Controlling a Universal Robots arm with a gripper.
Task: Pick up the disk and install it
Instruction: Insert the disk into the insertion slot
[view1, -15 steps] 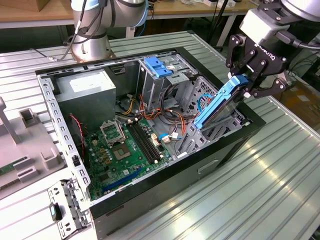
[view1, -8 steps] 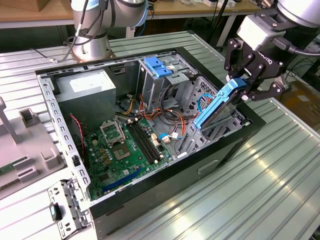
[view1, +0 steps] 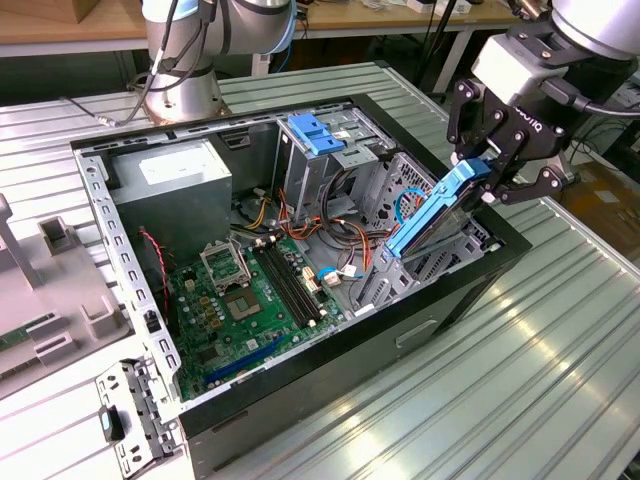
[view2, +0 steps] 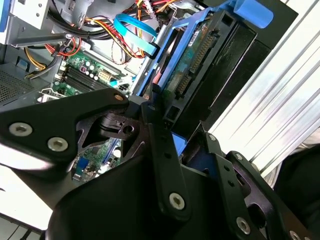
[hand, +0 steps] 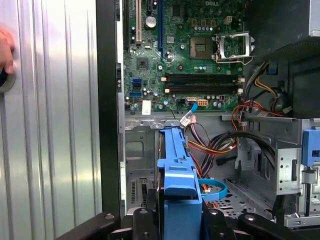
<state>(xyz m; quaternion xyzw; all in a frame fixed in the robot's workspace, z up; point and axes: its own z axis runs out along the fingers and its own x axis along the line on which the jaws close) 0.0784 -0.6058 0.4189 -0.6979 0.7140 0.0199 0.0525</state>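
White print on the motherboard (hand: 200, 55)

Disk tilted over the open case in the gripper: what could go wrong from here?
The gripper holds the disk tilted, by one end of its blue carrier; it could twist or slip in the grip. Its lower end hangs near the drive bay's metal edge and might catch rather than slide in. A blue data cable and the orange and black wires lie close by and could snag or get pinched.
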